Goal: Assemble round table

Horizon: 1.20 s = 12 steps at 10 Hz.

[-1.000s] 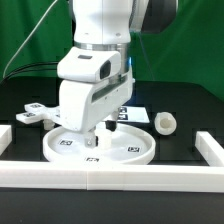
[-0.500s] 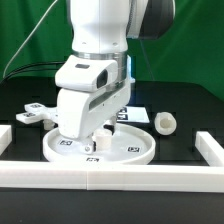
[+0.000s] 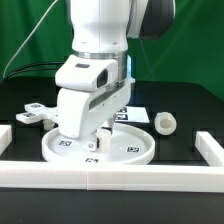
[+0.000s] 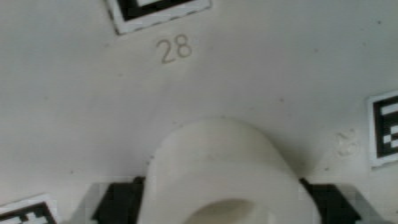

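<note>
The large rimmed round disc [image 3: 100,146] lies flat at the table's middle, and its tagged top fills the wrist view [image 4: 107,100]. My gripper [image 3: 100,134] hangs just over the disc's centre. In the wrist view my gripper [image 4: 224,205] is shut on a white rounded cylindrical post, part of the disc. One dark finger presses each side of the post. The post shows as a small white block under the hand [image 3: 100,130]. A white tagged piece, apparently the cross-shaped base [image 3: 35,112], lies at the exterior view's left.
A small white hollow-ended piece [image 3: 165,122] lies on the table at the exterior view's right. The marker board [image 3: 138,110] peeks out behind the arm. White border rails run along the front [image 3: 110,176] and at both sides [image 3: 212,148].
The hand turned and shifted slightly over the disc's centre in the first half second. The white post now shows under it. Since then the fingers have closed on the post.
</note>
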Each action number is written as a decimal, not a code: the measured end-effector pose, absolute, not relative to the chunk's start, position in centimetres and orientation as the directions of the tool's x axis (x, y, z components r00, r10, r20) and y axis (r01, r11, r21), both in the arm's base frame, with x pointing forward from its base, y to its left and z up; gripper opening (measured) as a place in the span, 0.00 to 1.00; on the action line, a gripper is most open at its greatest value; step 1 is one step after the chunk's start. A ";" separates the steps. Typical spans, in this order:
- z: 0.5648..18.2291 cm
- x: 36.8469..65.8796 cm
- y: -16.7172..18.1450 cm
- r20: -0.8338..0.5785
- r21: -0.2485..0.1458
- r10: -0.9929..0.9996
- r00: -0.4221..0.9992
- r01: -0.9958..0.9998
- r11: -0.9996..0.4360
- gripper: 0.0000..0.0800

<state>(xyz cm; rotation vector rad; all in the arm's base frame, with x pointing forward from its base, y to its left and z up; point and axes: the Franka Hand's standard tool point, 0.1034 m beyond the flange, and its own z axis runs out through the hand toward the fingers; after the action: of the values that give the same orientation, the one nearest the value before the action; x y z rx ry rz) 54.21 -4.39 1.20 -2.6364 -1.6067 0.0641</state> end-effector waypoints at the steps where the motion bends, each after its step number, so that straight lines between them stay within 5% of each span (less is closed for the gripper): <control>1: 1.2 54.2 -4.4 -0.008 -0.067 0.889 0.458 0.887 -0.458 0.51; 3: 1.2 54.3 -4.2 -0.007 -0.067 0.888 0.460 0.886 -0.459 0.51; 9: 1.2 56.5 3.6 0.039 -0.053 0.907 0.418 0.908 -0.416 0.51; 12: 1.2 56.6 4.0 0.033 -0.056 0.908 0.418 0.908 -0.416 0.51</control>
<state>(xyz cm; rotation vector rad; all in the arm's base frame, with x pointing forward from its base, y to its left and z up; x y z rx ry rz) 56.65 4.02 1.18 -2.5897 -1.6604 0.0032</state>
